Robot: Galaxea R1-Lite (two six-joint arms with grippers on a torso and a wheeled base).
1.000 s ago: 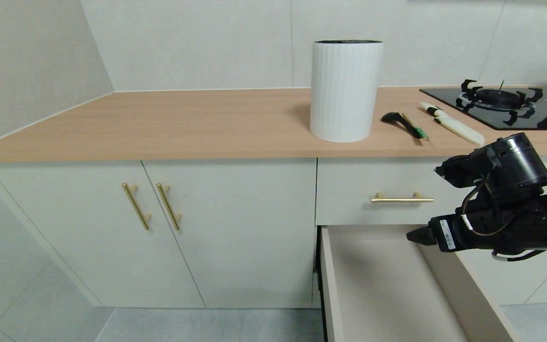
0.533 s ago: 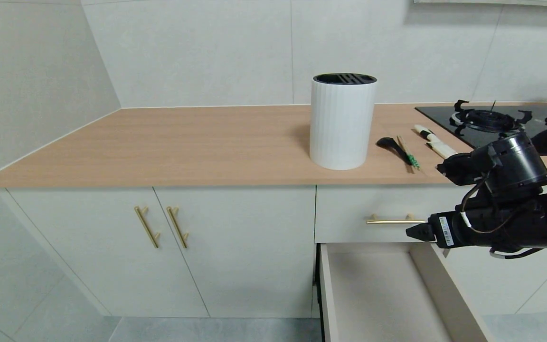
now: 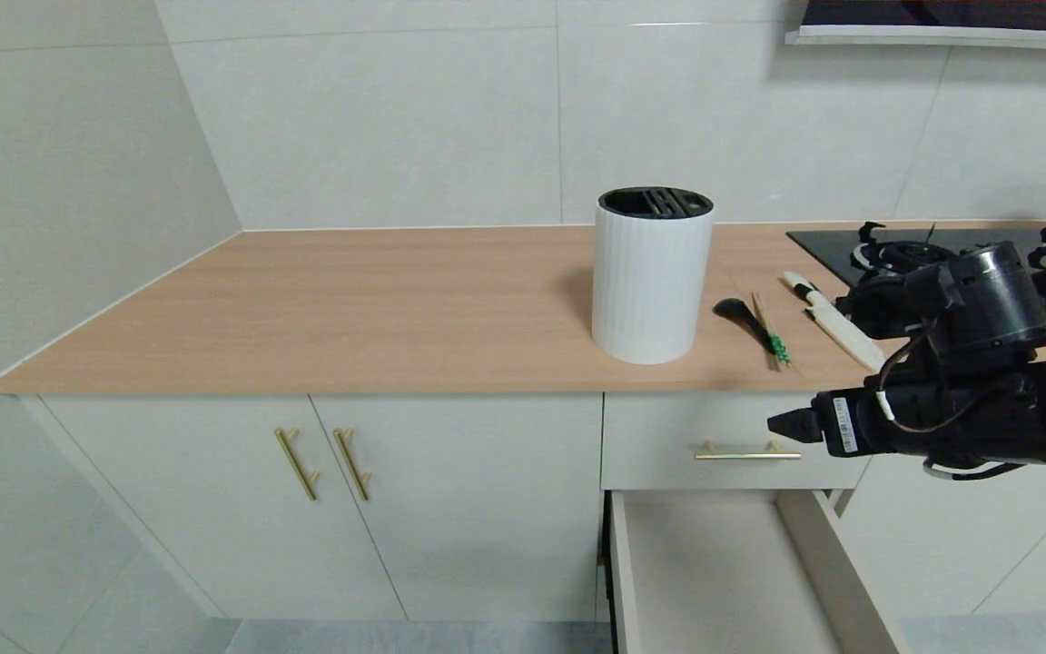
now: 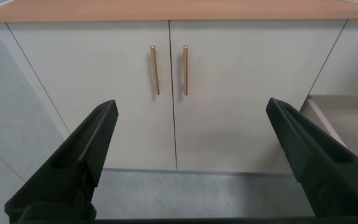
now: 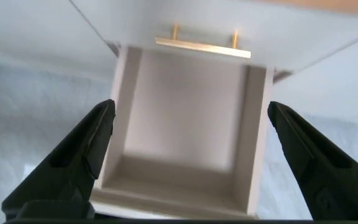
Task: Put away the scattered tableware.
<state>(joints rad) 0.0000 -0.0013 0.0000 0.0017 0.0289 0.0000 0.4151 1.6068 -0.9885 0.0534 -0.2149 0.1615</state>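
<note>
Left gripper (image 4: 191,104): fingers spread wide, holding nothing. It hangs low in front of the double cabinet doors (image 4: 169,112), facing their two gold handles.

Right gripper (image 5: 189,107): fingers also spread wide, nothing between them. It hangs over the pulled-out lower drawer (image 5: 257,137). Just behind that drawer, the upper drawer front (image 3: 668,436) is closed.

The tableware lies on the countertop (image 3: 350,309), above the drawers and near the front edge:
- a black spoon (image 3: 741,316)
- a pair of chopsticks (image 3: 768,331) just beside the spoon
- a pale-bladed knife (image 3: 827,318) further to my right

A white ribbed holder (image 3: 652,282) stands upright just left of the spoon. The gas hob (image 3: 886,250) sits beyond the knife, toward the tiled wall.
</note>
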